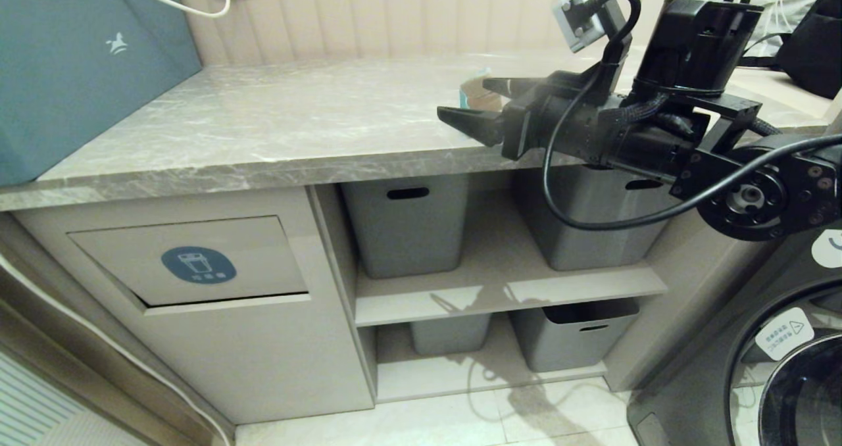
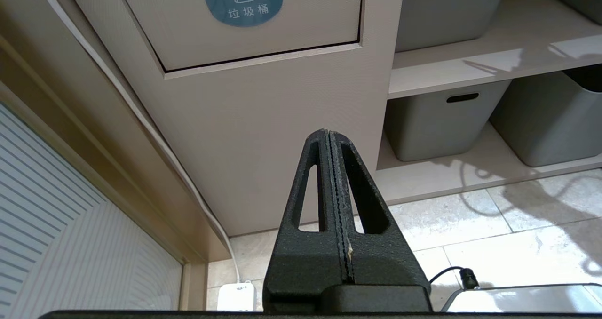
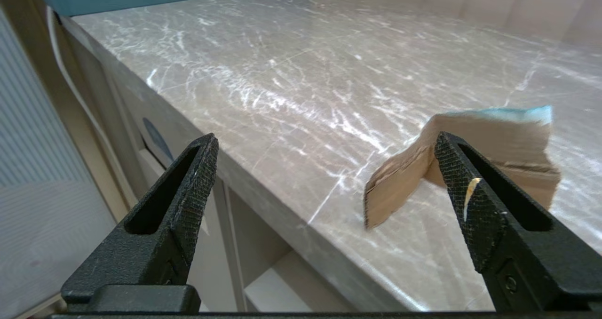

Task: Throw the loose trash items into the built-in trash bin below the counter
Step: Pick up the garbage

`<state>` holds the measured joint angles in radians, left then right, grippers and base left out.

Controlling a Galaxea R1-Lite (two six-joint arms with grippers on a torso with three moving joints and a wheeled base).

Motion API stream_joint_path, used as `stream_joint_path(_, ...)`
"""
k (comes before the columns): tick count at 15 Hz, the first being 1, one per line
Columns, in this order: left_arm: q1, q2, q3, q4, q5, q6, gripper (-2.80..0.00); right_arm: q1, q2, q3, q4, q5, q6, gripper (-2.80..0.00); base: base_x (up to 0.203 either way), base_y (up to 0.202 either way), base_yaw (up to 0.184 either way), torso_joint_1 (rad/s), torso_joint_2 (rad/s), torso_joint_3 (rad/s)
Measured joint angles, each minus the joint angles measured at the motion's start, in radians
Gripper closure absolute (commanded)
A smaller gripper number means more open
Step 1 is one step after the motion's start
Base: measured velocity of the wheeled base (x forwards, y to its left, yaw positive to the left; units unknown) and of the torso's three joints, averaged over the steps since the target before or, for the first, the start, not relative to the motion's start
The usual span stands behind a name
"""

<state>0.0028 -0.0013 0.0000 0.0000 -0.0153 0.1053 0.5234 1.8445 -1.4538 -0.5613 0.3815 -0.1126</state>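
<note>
Cardboard scrap (image 3: 475,161) near counter (image 3: 301,98) edge

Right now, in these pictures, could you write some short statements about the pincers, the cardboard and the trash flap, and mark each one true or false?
1. The right pincer is open. True.
2. The right pincer already holds the cardboard scrap. False: the scrap lies on the counter, with nothing closed on it.
3. The left pincer is shut and holds nothing. True.
4. The trash flap with the blue sticker stands wide open. False: it sits closed in the cabinet front.
5. The grey bins stand on top of the counter. False: they stand on shelves below it.
</note>
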Motion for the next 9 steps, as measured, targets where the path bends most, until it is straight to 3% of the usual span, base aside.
stream_joint_path(9, 0.000, 0.000, 0.000, 0.000, 0.001, 0.000, 0.00, -0.035, 0.094, -0.068, 0.000, 0.001, -0.028, -2.80, 0.000, 0.000, 0.000, 0.000, 0.00, 0.000)
